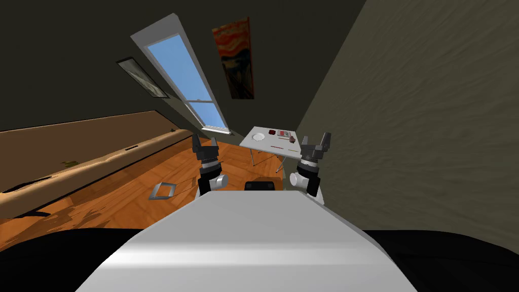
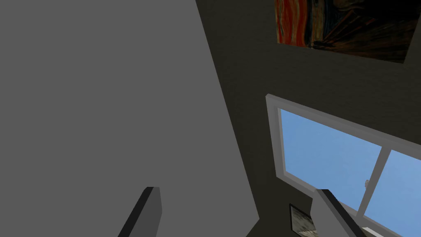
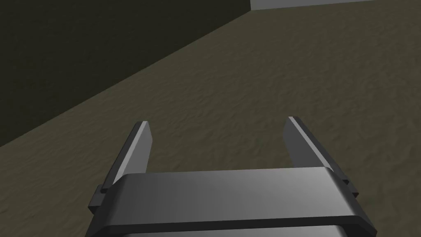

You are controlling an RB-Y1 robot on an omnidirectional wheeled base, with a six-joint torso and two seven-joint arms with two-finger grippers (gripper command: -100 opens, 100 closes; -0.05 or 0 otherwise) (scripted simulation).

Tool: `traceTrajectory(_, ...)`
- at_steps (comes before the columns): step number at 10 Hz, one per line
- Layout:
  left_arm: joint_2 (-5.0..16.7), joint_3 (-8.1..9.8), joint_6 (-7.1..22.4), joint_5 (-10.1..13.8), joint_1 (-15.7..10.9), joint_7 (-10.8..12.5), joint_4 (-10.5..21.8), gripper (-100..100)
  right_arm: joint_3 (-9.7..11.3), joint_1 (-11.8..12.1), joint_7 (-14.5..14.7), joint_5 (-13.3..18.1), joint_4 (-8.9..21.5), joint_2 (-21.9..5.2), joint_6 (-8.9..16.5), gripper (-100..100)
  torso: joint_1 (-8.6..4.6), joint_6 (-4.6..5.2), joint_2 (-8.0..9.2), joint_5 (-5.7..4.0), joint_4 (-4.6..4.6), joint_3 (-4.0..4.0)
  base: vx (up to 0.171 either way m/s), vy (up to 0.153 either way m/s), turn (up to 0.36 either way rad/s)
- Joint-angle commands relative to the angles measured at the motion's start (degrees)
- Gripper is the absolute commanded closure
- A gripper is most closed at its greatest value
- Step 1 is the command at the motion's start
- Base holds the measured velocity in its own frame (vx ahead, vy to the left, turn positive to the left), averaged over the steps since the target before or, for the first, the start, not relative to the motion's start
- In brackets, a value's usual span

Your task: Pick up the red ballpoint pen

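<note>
Red pen (image 1: 278,146): a thin dark-red stroke lying flat near the front edge of the white table (image 1: 263,144), well ahead of both hands. Its long axis runs along that edge, roughly crosswise to my approach. The right gripper (image 1: 315,140) lines up closer to it; the left gripper (image 1: 205,142) is farther off to the side. Both are raised, fingers spread wide, nothing held (pen too small to tell tip from cap). Judgement: close in first, then the right arm reaches, fingers across the shaft.

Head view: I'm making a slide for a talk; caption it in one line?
Left pincer and right pincer open and raised, facing a distant white table carrying a thin red pen.
</note>
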Motion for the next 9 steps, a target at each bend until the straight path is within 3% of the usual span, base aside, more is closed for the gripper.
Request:
traceTrajectory(1,0.0,0.00,0.0,0.0,0.0,0.0,0.0,0,-0.1,-0.4,0.1,0.7,0.5,-2.9,-0.1,-100,0.00,0.00,0.00,0.00,0.00,0.00,-0.007,0.008,0.040)
traceTrajectory(7,0.0,-0.01,0.0,0.0,0.0,0.0,0.0,0,-0.9,-2.6,0.4,4.9,3.1,-11.7,-1.0,-100,0.13,-0.02,0.11,0.03,0.02,0.06,-0.021,0.027,0.063)
traceTrajectory(9,0.0,0.00,0.0,0.0,0.0,0.0,0.0,0,-1.4,-4.2,0.7,8.3,5.1,-15.4,-1.8,-100,0.11,-0.02,0.06,0.02,0.01,0.04,-0.020,0.043,0.112)
